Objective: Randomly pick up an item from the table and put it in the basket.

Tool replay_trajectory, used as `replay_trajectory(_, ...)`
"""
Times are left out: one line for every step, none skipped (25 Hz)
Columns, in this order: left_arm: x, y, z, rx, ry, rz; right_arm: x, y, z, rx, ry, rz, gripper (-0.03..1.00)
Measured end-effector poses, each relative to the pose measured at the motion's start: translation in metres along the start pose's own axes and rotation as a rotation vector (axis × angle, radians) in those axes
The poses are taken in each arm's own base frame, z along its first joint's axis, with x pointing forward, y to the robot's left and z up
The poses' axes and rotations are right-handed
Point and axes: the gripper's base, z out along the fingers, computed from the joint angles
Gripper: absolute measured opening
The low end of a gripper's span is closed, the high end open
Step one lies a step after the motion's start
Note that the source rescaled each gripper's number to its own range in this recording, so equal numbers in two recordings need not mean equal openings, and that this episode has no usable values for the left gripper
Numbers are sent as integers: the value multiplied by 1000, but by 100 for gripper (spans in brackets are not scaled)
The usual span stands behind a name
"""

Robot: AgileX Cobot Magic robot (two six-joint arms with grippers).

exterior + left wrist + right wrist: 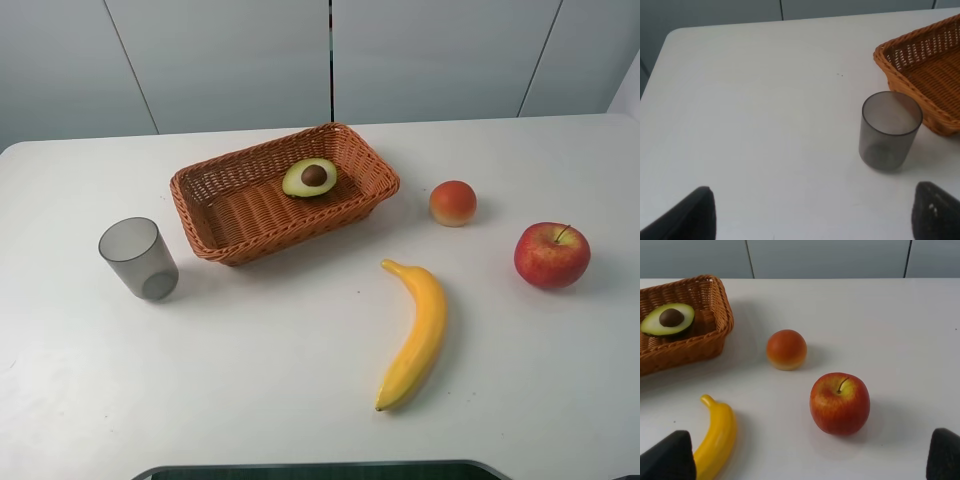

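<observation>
The halved avocado [310, 178] lies cut side up inside the wicker basket [215, 225], near its far right end; it also shows in the right wrist view [667, 320], with the basket [715, 335] beside it. The basket stands on the white table [250, 370]. Neither arm shows in the exterior high view. My left gripper [815, 215] is open and empty above bare table, its fingertips [690, 215] wide apart. My right gripper [805, 460] is open and empty, its fingertips [945, 452] at the frame corners.
A grey translucent cup [139, 258] stands left of the basket. A yellow banana [415, 335] lies at the front middle. An orange-red peach-like fruit [453, 203] and a red apple [552, 255] sit on the right. The basket corner [920, 65] lies beyond the cup [888, 131].
</observation>
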Motion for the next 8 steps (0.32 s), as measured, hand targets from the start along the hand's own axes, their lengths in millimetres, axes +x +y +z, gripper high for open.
replay_trajectory(0,0,0,0,0,0,0,0,0,0,0,0,100)
replay_trajectory(0,0,0,0,0,0,0,0,0,0,0,0,100)
replay_trajectory(0,0,0,0,0,0,0,0,0,0,0,0,100)
replay_trajectory(0,0,0,0,0,0,0,0,0,0,0,0,100)
replay_trajectory(0,0,0,0,0,0,0,0,0,0,0,0,100)
replay_trajectory(0,0,0,0,0,0,0,0,0,0,0,0,100)
replay_trajectory(0,0,0,0,0,0,0,0,0,0,0,0,100)
replay_trajectory(0,0,0,0,0,0,0,0,0,0,0,0,100)
